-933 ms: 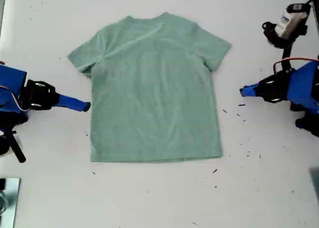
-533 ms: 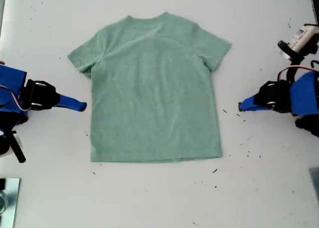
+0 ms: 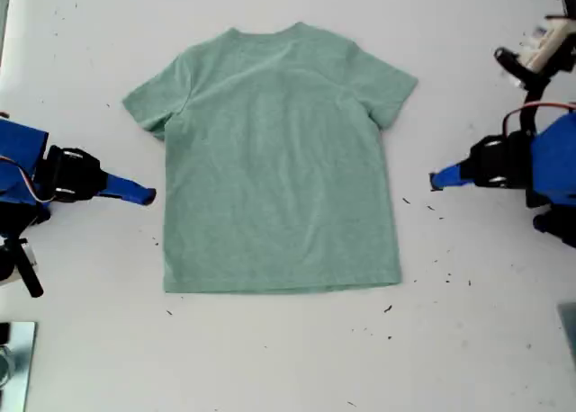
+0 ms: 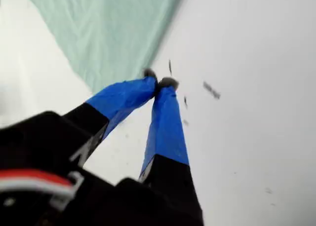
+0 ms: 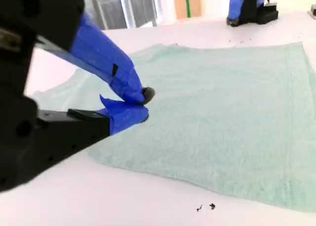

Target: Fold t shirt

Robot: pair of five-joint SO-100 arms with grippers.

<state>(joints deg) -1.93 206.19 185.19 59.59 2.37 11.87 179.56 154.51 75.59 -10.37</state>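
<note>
— Where is the small sage-green soft knit t shirt (image 3: 279,160)?
— It lies flat in the middle of the smooth white desk (image 3: 288,358). My first hand (image 3: 436,180) is pinched together and empty, toward the desk edge at the exterior view's right. My second hand (image 3: 148,196) is the same, toward the opposite edge.
— What could go wrong?
— The cloth is thin and floppy. Closed tips might just push and bunch it, or grab only one layer.

Blue-taped fingers (image 4: 165,122) on black gripper bodies, red cables
</note>
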